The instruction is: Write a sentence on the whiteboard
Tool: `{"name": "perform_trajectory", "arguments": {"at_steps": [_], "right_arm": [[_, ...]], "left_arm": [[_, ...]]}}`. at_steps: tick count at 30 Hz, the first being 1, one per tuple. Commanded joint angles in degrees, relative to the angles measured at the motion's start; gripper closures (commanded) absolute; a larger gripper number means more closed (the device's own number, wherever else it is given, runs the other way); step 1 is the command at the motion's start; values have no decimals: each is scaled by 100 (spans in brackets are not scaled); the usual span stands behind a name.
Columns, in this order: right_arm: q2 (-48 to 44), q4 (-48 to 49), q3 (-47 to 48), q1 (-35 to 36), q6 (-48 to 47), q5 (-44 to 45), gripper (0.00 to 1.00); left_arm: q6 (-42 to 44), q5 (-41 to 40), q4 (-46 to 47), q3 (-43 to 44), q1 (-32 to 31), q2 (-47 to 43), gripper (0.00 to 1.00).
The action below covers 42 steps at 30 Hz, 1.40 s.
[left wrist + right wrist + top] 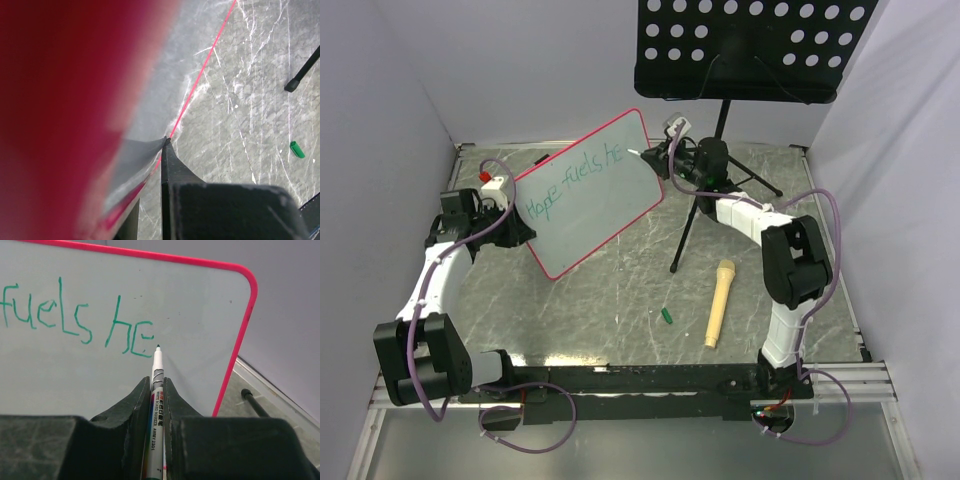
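The whiteboard (605, 205), pink-framed, stands tilted on the table at centre left. On it the sentence (570, 183) reads "Hope fuels he" in teal. My left gripper (523, 232) is shut on the board's lower left edge. In the left wrist view the whiteboard (165, 65) fills the left side as a red blur, pinched in my left gripper (150, 175). My right gripper (157, 382) is shut on a white marker (155, 405). Its tip is just off the whiteboard (200, 305), just right of the sentence's (75, 315) last "e". From above, the right gripper (662, 158) sits at the board's upper right corner.
A black perforated music stand tray (750, 45) hangs at the back, with its tripod legs (692, 228) spread beside the board. A yellow microphone-shaped object (718, 302) and a green marker cap (666, 316) lie on the grey table. White walls enclose three sides.
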Motion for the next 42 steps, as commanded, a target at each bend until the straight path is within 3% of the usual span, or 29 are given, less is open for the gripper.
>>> {"name": "perform_trajectory", "arguments": {"at_steps": [1, 42], "right_arm": [[159, 289, 347, 30, -103, 112, 100], [502, 96, 830, 56, -33, -64, 100]], "left_arm": [[1185, -2239, -1187, -308, 26, 422, 99], [1168, -2274, -1143, -369, -53, 361, 99]]}}
